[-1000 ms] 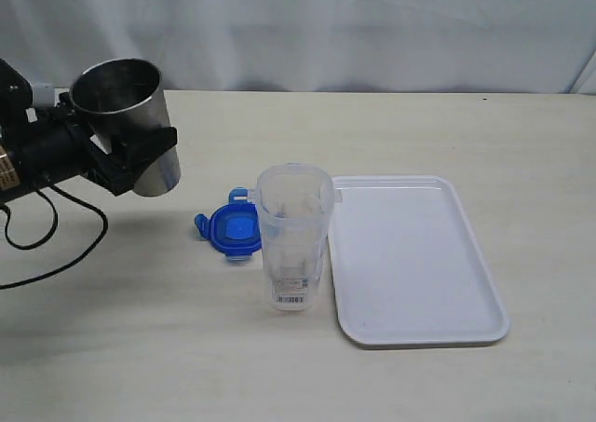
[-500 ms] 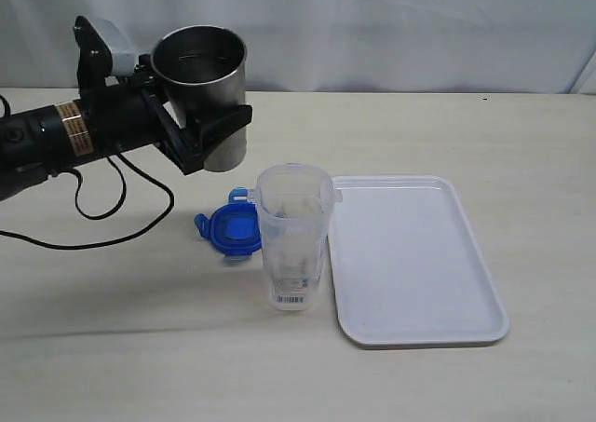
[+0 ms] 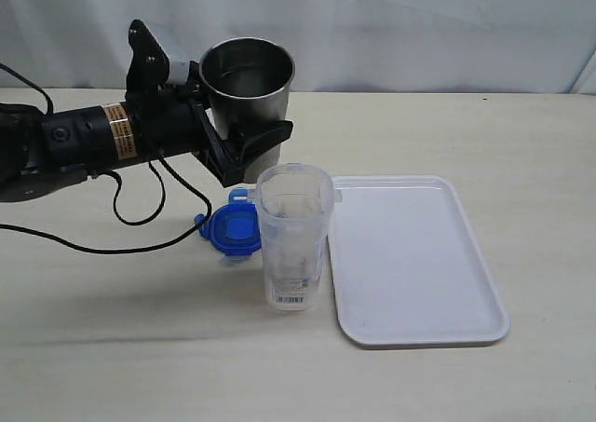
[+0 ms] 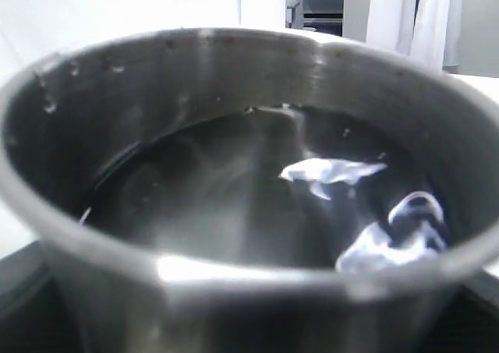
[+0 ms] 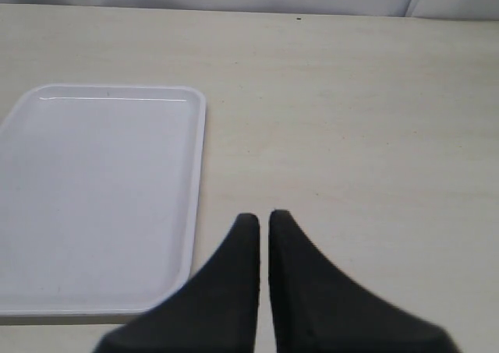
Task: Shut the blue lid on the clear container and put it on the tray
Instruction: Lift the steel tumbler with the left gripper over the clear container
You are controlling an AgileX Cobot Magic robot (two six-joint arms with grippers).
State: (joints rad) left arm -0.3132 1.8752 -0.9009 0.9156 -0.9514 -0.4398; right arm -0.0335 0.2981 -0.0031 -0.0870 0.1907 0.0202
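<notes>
The clear container (image 3: 293, 245) stands upright and uncovered at the table's middle, just left of the white tray (image 3: 424, 336). The blue lid (image 3: 233, 229) lies flat on the table, touching the container's left side. My left gripper (image 3: 247, 152) is shut on a steel tumbler (image 3: 248, 96), held upright in the air just behind and left of the container. In the left wrist view the tumbler (image 4: 234, 213) fills the picture and hides the jaws; its inside shows shiny reflections. My right gripper (image 5: 263, 217) is shut on nothing, over bare table beside the tray (image 5: 93, 197).
A black cable (image 3: 140, 219) hangs from the left arm and loops over the table to the left of the lid. A white curtain closes off the far side of the table. The right arm is outside the exterior view.
The left arm has carried the steel tumbler rightward from the table's left edge to a spot just behind the clear container. Lid, container and tray have not moved.
</notes>
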